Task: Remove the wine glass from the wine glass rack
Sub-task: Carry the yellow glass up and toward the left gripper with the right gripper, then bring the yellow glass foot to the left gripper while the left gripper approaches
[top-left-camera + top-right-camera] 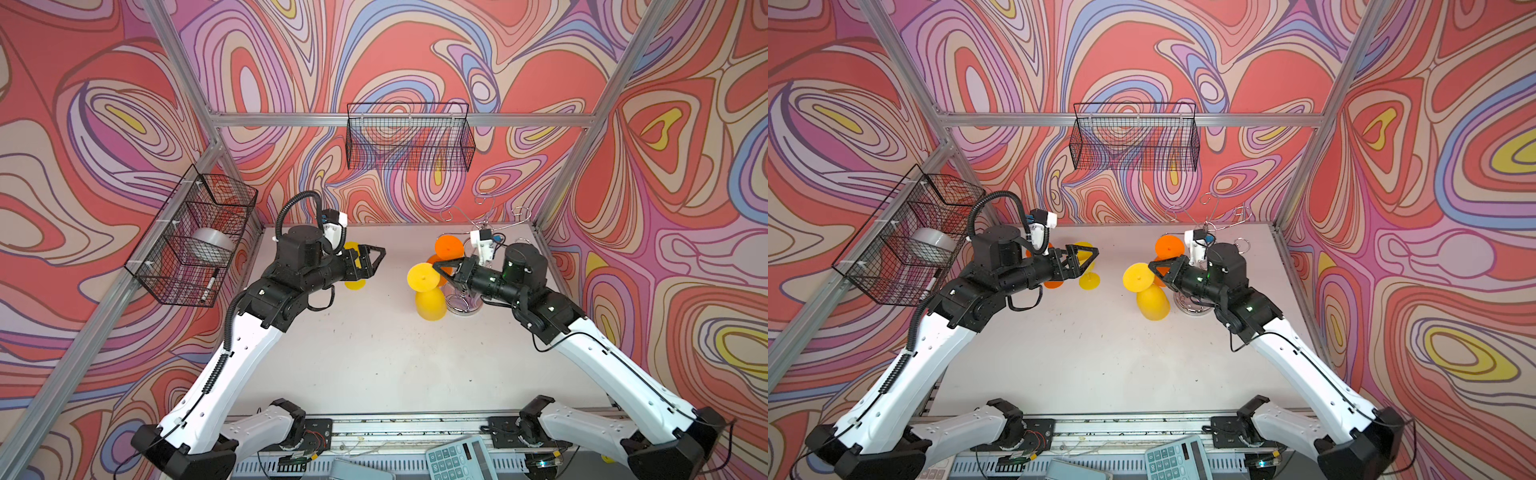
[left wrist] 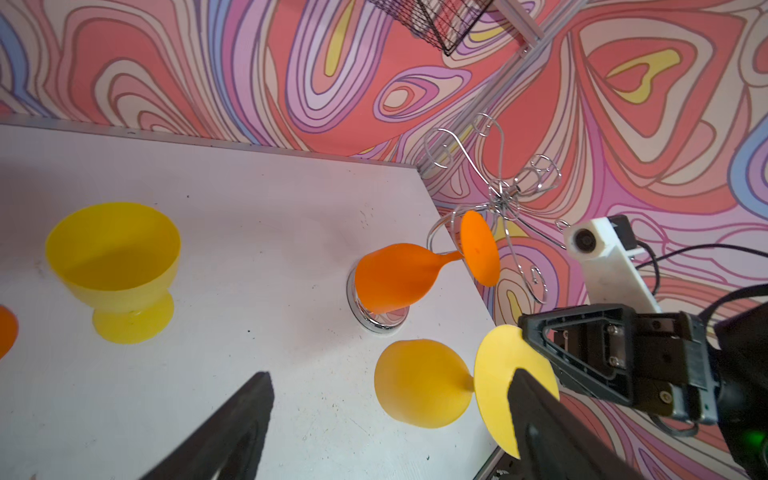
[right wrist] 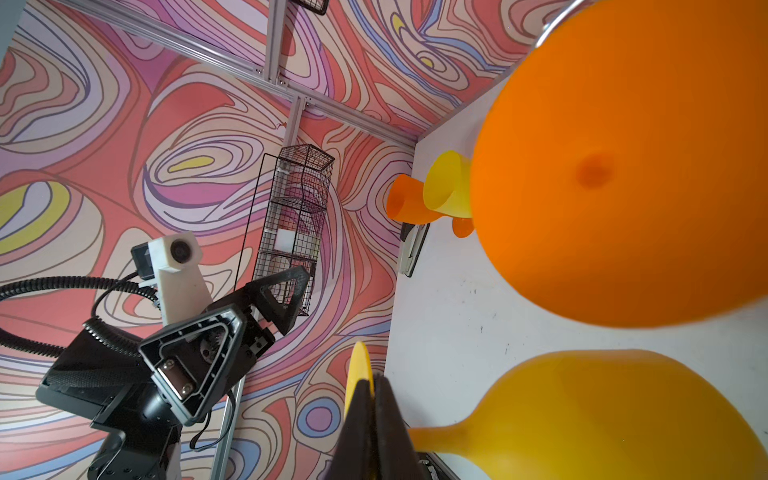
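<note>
Wine glass (image 1: 430, 305) is smooth yellow plastic, disc-footed, round-bowled.

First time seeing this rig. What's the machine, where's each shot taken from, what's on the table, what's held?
Two robot arms, the left arm and the right arm, work at a white table; each ends in a two-finger claw. The two wide pictures come from one overhead stereo camera, so they nearly match. The other two are shot from each arm's wrist, looking along its claw. On the table stands a chrome wine glass rack with an orange wine glass hanging upside down from it. An upright yellow glass and an upright orange glass stand near the left arm. The right claw is shut on the foot of an inverted yellow wine glass beside the rack. The left claw is open and empty.
</note>
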`<state>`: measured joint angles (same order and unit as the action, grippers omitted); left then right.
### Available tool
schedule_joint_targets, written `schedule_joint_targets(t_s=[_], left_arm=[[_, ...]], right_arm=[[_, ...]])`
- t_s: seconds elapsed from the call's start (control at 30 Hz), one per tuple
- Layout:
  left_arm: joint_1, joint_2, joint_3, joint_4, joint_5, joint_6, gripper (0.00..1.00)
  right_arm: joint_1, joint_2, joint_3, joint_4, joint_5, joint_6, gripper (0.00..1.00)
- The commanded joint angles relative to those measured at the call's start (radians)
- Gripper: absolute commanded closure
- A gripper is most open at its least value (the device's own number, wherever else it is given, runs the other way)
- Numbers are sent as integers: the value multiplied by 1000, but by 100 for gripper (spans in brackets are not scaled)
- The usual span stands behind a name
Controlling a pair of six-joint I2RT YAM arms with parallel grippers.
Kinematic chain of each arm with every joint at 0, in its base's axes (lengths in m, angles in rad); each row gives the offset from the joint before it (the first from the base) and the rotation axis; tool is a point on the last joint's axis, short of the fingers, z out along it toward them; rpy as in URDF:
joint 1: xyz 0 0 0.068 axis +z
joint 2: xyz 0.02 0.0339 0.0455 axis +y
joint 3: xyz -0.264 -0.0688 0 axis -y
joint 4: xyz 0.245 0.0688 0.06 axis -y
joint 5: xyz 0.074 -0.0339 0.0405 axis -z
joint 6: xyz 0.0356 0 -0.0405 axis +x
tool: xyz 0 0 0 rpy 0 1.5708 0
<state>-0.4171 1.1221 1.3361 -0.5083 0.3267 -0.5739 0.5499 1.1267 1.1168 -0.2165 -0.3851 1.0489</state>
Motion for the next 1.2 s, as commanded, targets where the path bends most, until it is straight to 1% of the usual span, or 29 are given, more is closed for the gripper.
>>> schedule_joint_targets(t_s=[0.0,0.1,0.2,0.33,0.43,0.47,0.63,0.87,1.17], left_arm=[[87,-44,-68,19,79,-113,12],[174,-81,-144,82,165,-202,13],[227,-104,-199,137,221,-267,14],[241,-126,-247,213,266,-338,15],[242,-144,-267,239,277,-363,15],[244,-150,-275,239,281,-371,15],[258,-160,-324,360,324,-444,16],[258,-162,-366,459,320,-468,18],[258,-188,-443,601,250,-483,20]], right_arm=[[52,53,96,105,94,-10,100],[87,119,172,130,116,-18,100],[113,180,242,146,136,-28,100],[134,255,330,156,159,-47,100],[142,293,384,172,182,-56,100],[144,301,395,186,192,-56,100],[147,346,427,262,226,-34,100],[152,407,490,290,293,50,100],[161,460,530,286,454,226,100]])
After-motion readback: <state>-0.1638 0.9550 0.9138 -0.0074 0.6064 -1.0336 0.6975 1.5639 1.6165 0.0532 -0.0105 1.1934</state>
